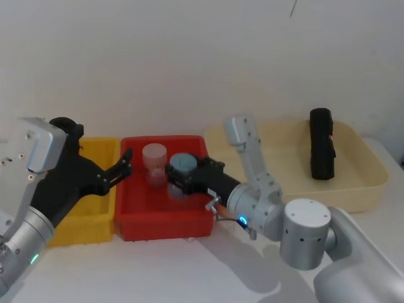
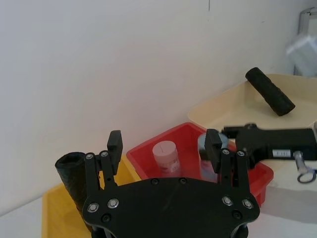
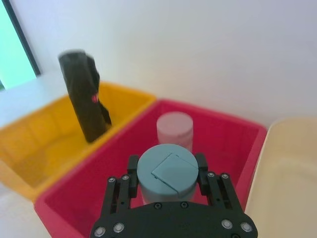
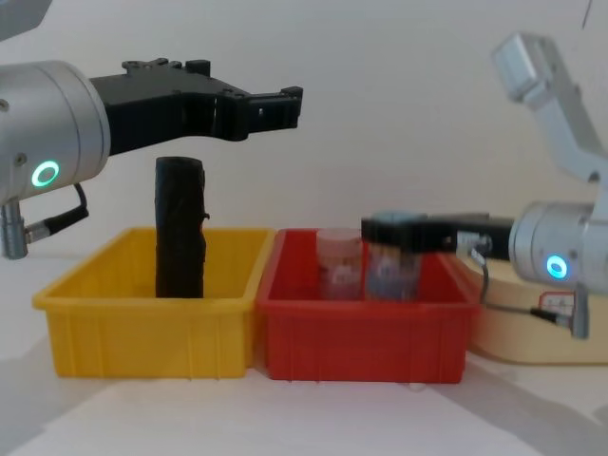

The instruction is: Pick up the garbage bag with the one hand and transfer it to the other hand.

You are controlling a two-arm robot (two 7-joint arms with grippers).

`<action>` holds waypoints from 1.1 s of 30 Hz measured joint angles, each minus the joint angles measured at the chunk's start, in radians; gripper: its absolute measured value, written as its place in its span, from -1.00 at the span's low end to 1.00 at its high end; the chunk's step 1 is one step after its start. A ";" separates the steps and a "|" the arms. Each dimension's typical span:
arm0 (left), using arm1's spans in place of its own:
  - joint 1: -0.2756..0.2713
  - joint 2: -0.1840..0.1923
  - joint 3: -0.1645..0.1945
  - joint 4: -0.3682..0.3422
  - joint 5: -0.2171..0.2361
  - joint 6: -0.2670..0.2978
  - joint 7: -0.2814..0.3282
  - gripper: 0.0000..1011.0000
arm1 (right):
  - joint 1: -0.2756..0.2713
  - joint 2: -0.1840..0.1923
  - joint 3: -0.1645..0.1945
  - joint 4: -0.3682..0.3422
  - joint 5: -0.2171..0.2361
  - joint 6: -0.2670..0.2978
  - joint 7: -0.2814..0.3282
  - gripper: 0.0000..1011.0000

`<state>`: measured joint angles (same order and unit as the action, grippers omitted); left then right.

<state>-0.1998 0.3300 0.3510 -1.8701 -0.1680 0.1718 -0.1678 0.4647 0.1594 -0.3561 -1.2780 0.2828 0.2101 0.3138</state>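
Standing upright, black rolled garbage bag (image 4: 180, 228), red label

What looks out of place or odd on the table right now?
The right claw is shut on a blue-lidded jar in the red bin, not on the garbage bag, which stands upright in the yellow bin. The left claw hangs open above that bag. A second black roll lies in the cream tray.

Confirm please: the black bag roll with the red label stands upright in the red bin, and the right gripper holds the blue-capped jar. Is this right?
One detail is wrong. The black bag roll with the red label stands upright in the yellow bin, not the red bin; the chest view shows it. The right gripper is shut on the blue-capped jar, as you wrote.
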 joint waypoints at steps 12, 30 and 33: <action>0.000 0.000 0.000 0.000 0.000 0.000 0.000 0.98 | 0.002 -0.006 0.055 -0.088 0.050 -0.011 -0.023 0.31; 0.000 0.000 0.000 0.000 0.000 0.000 0.000 0.98 | 0.009 0.052 0.143 -0.073 0.028 -0.039 -0.120 0.31; 0.000 0.000 0.000 0.000 0.000 0.000 0.000 0.98 | 0.008 0.066 0.150 -0.049 0.009 -0.047 -0.136 0.35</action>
<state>-0.1998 0.3300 0.3509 -1.8701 -0.1680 0.1718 -0.1677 0.4732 0.2255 -0.2061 -1.3269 0.2916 0.1635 0.1777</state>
